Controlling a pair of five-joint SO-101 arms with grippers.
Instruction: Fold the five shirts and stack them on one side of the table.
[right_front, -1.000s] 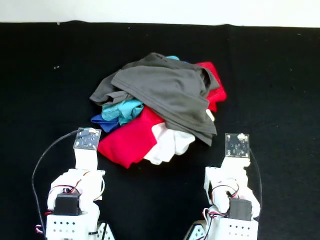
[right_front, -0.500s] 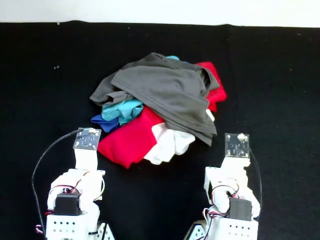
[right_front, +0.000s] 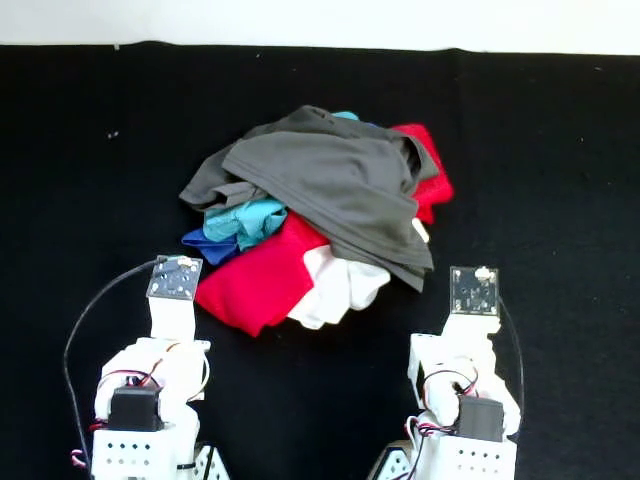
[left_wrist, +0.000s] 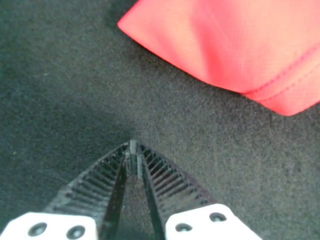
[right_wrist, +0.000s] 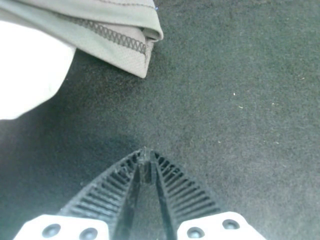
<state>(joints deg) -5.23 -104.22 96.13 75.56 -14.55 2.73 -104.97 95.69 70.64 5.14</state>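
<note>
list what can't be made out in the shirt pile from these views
- High view: the teal shirt and blue shirt are mostly buried under the grey shirt and red shirt; their layout is unclear.
- High view: whether the red patch poking out past the grey shirt joins the front red shirt; the grey shirt covers the link.
- Right wrist view: the white shirt is cut off by the picture's edge.

Grey shirt (right_front: 340, 180) overlaps red shirt (right_front: 250, 285); table (right_front: 100, 150) black.
</note>
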